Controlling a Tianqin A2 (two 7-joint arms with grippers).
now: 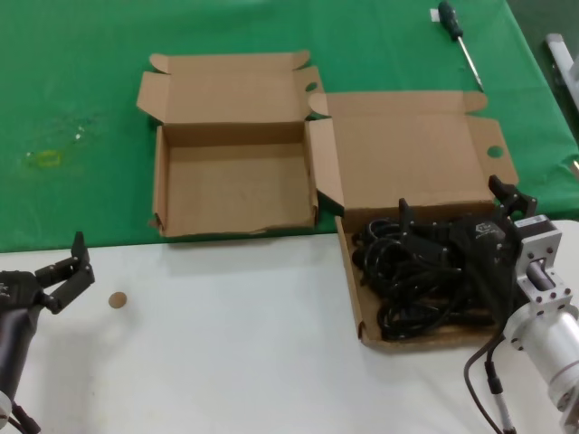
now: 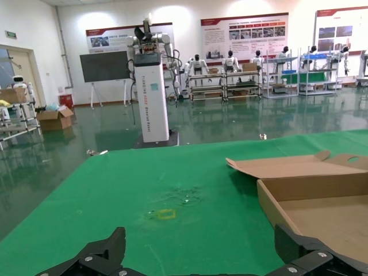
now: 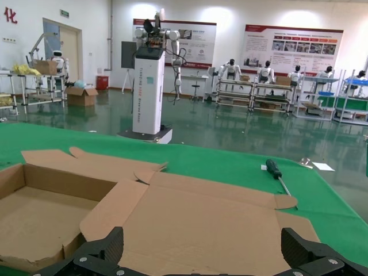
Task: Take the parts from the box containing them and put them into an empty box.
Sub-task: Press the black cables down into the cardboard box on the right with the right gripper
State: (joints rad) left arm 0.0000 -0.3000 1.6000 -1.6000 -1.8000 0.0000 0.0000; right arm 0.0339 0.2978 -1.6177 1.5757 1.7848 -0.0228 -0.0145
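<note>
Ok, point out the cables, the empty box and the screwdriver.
cables [image 1: 412, 280], head view, middle of the black tangle.
empty box [image 1: 237, 192], head view, bare floor of the tray.
screwdriver [image 1: 450, 18], head view, dark handle.

One red character, "化" [image 3: 10, 14], stands on the white wall far ahead of the right gripper [image 3: 201, 253], near a doorway; the green sign [image 3: 65, 12] above that doorway is too small to read; the white column [image 3: 148, 92] nearer than the wall carries dark vertical lettering that cannot be made out; the wall posters [image 3: 293, 49] behind it likewise.
</note>
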